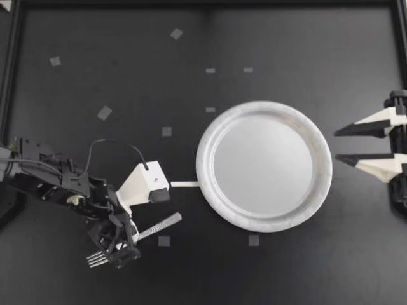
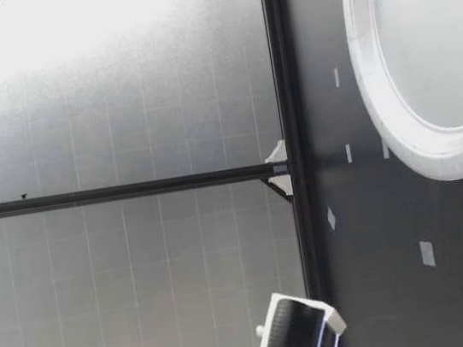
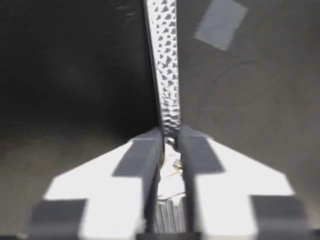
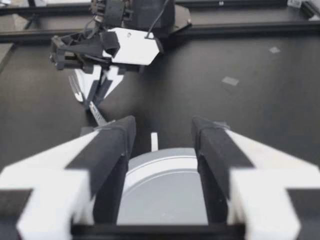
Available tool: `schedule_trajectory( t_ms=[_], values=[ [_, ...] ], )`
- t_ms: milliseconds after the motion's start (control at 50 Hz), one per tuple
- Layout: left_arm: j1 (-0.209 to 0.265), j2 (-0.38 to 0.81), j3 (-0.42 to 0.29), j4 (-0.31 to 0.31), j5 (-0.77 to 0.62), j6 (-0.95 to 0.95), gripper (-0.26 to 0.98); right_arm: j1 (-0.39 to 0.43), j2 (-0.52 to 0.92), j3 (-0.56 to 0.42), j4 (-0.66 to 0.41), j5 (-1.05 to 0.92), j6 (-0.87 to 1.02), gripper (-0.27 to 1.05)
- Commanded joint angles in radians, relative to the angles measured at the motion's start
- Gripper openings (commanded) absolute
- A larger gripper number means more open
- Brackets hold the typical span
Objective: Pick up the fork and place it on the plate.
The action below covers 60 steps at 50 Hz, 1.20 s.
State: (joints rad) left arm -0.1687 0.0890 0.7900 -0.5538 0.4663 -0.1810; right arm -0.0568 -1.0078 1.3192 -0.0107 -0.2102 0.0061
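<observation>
You are looking down on a black tabletop [image 1: 286, 38] inside a dark frame. The biggest thing on it is the white plate [image 1: 325, 166], which sits right of the middle and holds nothing. In the low view the plate's [image 2: 387, 117] raised rim stands out against the dark surface.

Your left arm comes in from the left edge. Its left hand [image 1: 127, 240] is turned down over the tabletop, well apart from the plate. The left wrist view shows this left hand [image 3: 170, 137] with its 2 fingers pressed together on the fork [image 3: 167, 75], 1 on each side of the dimpled handle.

Your right hand [image 1: 337, 145] hangs at the right edge, just beside the plate's rim, with its 2 fingers spread apart and nothing between them. In its own view the plate [image 4: 165, 200] lies ahead of the right hand [image 4: 160, 135] and below it.

The fork [image 1: 159, 225] is off the plate, to its left. Its handle slants toward the plate and its tines point away. From the right wrist view you can see the left hand [image 4: 97, 97] gripping the fork [image 4: 97, 114], but you cannot tell whether the handle's end touches the surface.

A thin white strip [image 1: 184, 184] lies against the plate's left rim. Small grey tape squares [image 1: 165, 131] are scattered over the surface.
</observation>
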Motion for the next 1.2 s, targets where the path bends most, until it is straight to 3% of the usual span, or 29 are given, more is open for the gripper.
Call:
schedule_trajectory(
  t_ms=[0,120,240,380,480,600,780,900,960,1060,1180],
  values=[
    [-0.035,0.003,-0.006,0.025,-0.021,0.002,0.01,-0.005,0.006,-0.006,0.006,-0.011,0.002,0.52],
    [-0.035,-0.060,-0.028,0.058,-0.066,0.003,0.01,-0.005,0.037,-0.017,0.002,-0.008,0.005,0.52],
    [-0.035,-0.152,-0.064,0.061,-0.198,0.018,0.01,-0.005,0.074,-0.060,-0.063,-0.005,-0.063,0.53],
    [-0.034,-0.238,-0.120,0.057,-0.347,0.009,0.01,-0.020,0.124,-0.153,-0.221,0.034,-0.293,0.53],
    [-0.034,-0.268,-0.132,0.037,-0.482,-0.011,0.01,-0.057,0.169,-0.215,-0.258,0.055,-0.479,0.54],
    [-0.034,-0.282,-0.091,-0.061,-0.732,-0.140,0.01,-0.117,0.222,-0.256,-0.295,0.052,-0.718,0.55],
    [-0.034,-0.291,0.025,-0.058,-1.078,-0.502,0.01,-0.181,0.285,-0.267,-0.302,-0.037,-1.071,0.56],
    [-0.031,-0.262,0.075,0.025,-1.307,-0.796,0.01,-0.222,0.334,-0.267,-0.301,-0.121,-1.266,0.56],
    [-0.026,-0.212,0.069,0.098,-1.385,-0.946,0.01,-0.238,0.371,-0.272,-0.301,-0.163,-1.374,0.56],
    [0.002,-0.129,0.023,0.244,-1.404,-1.095,0.01,-0.244,0.468,-0.288,-0.276,-0.236,-1.546,0.56],
    [0.041,-0.081,-0.032,0.413,-1.404,-1.181,0.01,-0.241,0.572,-0.302,-0.201,-0.367,-1.600,0.57]
  ],
)
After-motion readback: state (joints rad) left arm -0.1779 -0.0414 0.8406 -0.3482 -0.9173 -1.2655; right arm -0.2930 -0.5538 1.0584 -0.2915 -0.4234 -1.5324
